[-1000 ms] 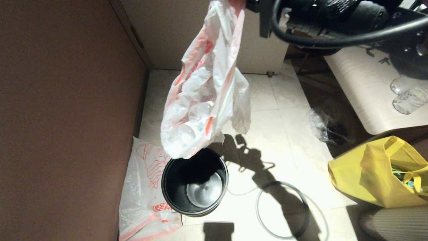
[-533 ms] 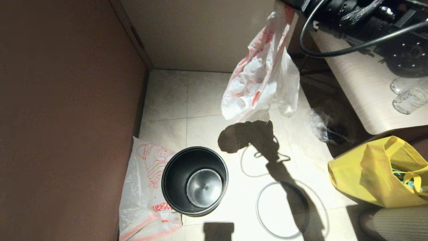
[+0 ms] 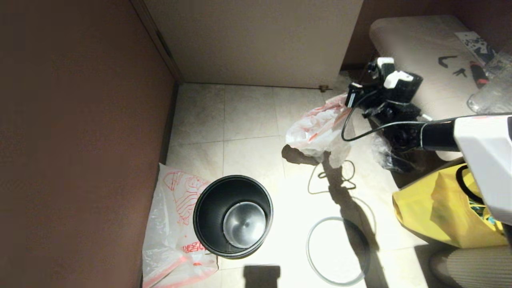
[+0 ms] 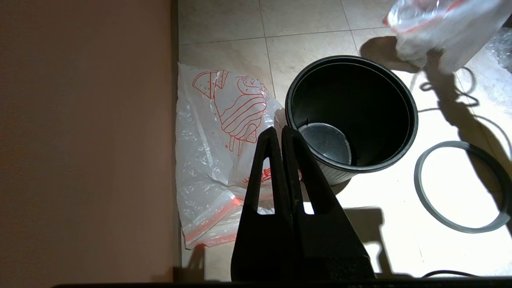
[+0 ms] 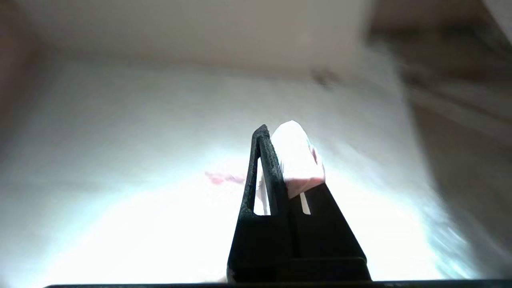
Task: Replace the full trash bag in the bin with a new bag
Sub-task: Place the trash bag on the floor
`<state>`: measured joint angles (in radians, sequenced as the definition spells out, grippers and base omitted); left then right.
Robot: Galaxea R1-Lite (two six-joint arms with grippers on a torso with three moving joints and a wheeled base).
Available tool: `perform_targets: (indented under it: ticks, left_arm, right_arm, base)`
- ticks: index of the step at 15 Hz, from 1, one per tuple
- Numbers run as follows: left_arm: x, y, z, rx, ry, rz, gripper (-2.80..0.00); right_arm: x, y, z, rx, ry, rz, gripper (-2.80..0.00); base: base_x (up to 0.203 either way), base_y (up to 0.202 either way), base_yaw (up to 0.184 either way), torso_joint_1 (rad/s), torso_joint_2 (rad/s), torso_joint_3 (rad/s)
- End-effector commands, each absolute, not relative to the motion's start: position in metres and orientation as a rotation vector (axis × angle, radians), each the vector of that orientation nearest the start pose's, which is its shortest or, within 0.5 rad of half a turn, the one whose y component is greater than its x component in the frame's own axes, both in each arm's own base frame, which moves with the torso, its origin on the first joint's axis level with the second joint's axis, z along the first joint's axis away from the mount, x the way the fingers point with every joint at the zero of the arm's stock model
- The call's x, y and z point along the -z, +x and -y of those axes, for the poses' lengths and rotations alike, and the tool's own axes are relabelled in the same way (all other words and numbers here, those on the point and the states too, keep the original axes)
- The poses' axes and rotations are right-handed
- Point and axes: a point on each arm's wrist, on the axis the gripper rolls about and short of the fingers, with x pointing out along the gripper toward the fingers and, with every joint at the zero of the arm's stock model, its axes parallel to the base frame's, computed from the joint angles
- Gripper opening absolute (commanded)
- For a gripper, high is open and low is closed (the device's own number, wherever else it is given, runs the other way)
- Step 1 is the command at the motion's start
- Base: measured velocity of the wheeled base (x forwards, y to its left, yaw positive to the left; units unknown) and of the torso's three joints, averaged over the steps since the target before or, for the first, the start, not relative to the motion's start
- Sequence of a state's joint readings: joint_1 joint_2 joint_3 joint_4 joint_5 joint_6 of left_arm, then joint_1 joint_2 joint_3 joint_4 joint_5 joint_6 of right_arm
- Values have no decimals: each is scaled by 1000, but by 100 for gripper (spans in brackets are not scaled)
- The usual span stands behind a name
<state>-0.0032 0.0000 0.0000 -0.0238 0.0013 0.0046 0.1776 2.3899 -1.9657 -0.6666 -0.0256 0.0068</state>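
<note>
The full trash bag [image 3: 316, 130], lumpy white plastic with red print, hangs low over the floor tiles, to the right of and beyond the bin; whether it touches them I cannot tell. My right gripper [image 3: 349, 101] is shut on its top edge, and white-pink plastic [image 5: 296, 156] bulges over one finger in the right wrist view. The black bin [image 3: 233, 216] stands with its shiny bottom showing. The new bag [image 3: 172, 224] lies flat on the floor between the bin and the left wall. My left gripper [image 4: 279, 130] is shut on nothing, above the new bag [image 4: 216, 152] next to the bin [image 4: 352, 116].
The grey ring rim [image 3: 338, 250] lies on the floor right of the bin. A yellow tote [image 3: 440, 208] sits at the right, with clear plastic wrap [image 3: 382, 152] and a low table [image 3: 424, 52] beyond it. A brown wall [image 3: 80, 140] closes the left side.
My right arm has carried the full trash bag from just above the bin away to the right and down towards the floor. The bin's inside now shows bare.
</note>
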Motion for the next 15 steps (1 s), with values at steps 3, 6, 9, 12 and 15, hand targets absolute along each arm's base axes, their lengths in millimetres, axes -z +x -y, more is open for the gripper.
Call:
perform_targets:
  ticks: [3, 6, 9, 12, 15]
  left_arm:
    - [-75, -22, 0, 2, 5, 11, -280]
    - [-75, -22, 0, 2, 5, 11, -280]
    - [-75, -22, 0, 2, 5, 11, -280]
    - [-75, -22, 0, 2, 5, 11, -280]
    - [-75, -22, 0, 2, 5, 11, -280]
  right_arm:
    - [-99, 546, -52, -59, -20, 24, -280]
    - [-52, 553, -37, -34, -72, -103, -280]
    - [-30, 553, -25, 22, -127, -161, -280]
    - [-48, 539, -32, 36, -136, -181, 0]
    - [-108, 519, -50, 17, -55, -197, 0]
  base:
    - [0, 0, 0, 0, 0, 0]
    - [0, 0, 0, 0, 0, 0]
    - [0, 0, 0, 0, 0, 0]
    - [0, 0, 0, 0, 0, 0]
    - [0, 0, 0, 0, 0, 0]
